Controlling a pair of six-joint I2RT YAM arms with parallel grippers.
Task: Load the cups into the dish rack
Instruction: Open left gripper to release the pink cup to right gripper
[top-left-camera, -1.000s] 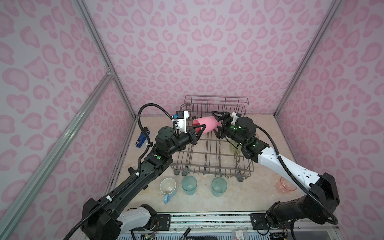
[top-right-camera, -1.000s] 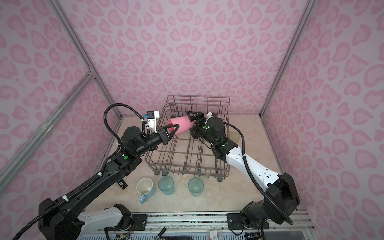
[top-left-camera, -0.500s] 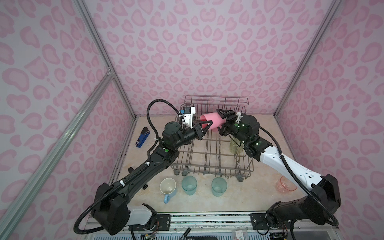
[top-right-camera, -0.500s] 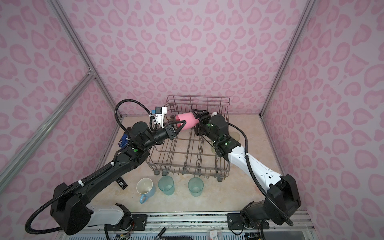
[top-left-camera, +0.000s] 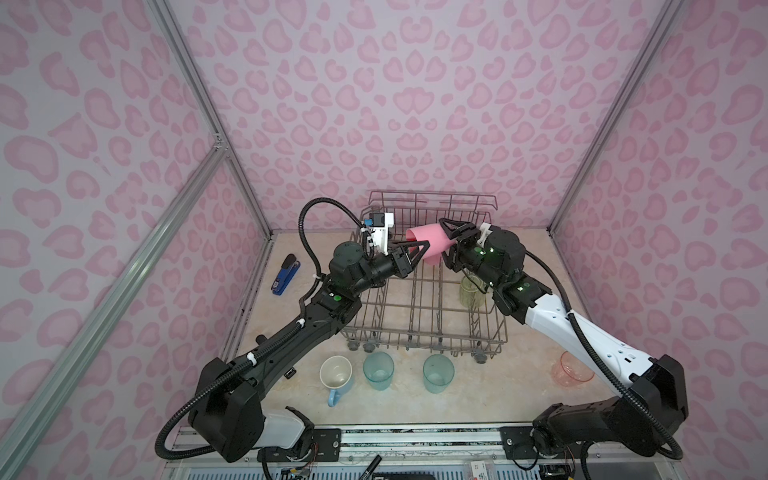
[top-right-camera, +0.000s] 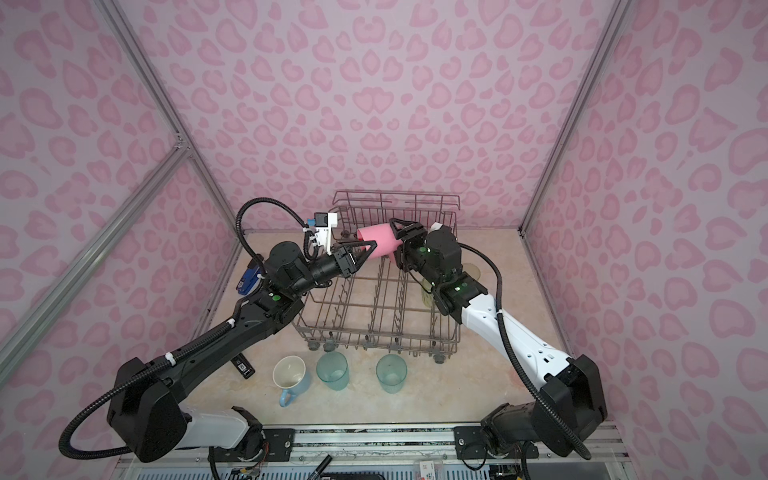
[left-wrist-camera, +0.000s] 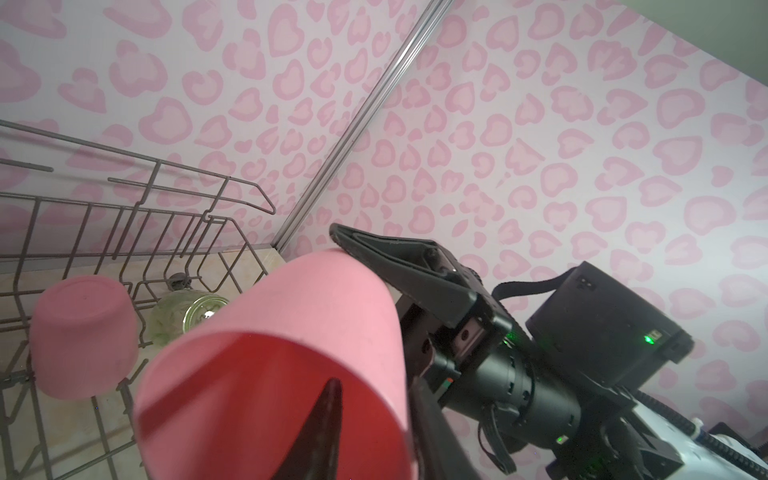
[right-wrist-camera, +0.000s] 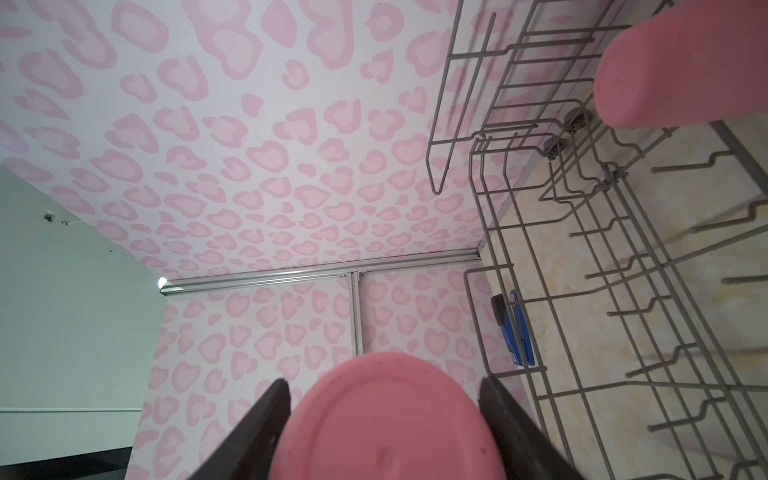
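Observation:
A pink cup (top-left-camera: 428, 240) (top-right-camera: 376, 241) lies sideways in the air above the back of the grey wire dish rack (top-left-camera: 424, 329) (top-right-camera: 374, 332). My right gripper (top-left-camera: 442, 245) (right-wrist-camera: 383, 381) is shut on its base, a finger pressed to each side. My left gripper (top-left-camera: 415, 245) (left-wrist-camera: 374, 386) is open and straddles the rim, one finger inside the cup with a gap to the wall. A second pink cup (left-wrist-camera: 83, 336) (right-wrist-camera: 665, 62) stands upside down in the rack, beside a yellow-green cup (top-left-camera: 471, 291) (left-wrist-camera: 183, 316).
In front of the rack stand a light-blue mug (top-left-camera: 336, 372) and two teal tumblers (top-left-camera: 378, 370) (top-left-camera: 438, 372). A salmon tumbler (top-left-camera: 573, 370) stands near the right arm's base. A blue stapler (top-left-camera: 286, 274) lies left of the rack.
My right gripper has closed onto the pink cup's base. My left gripper, shut on the rim before, has opened. The left arm has reached further right and the cup has risen slightly.

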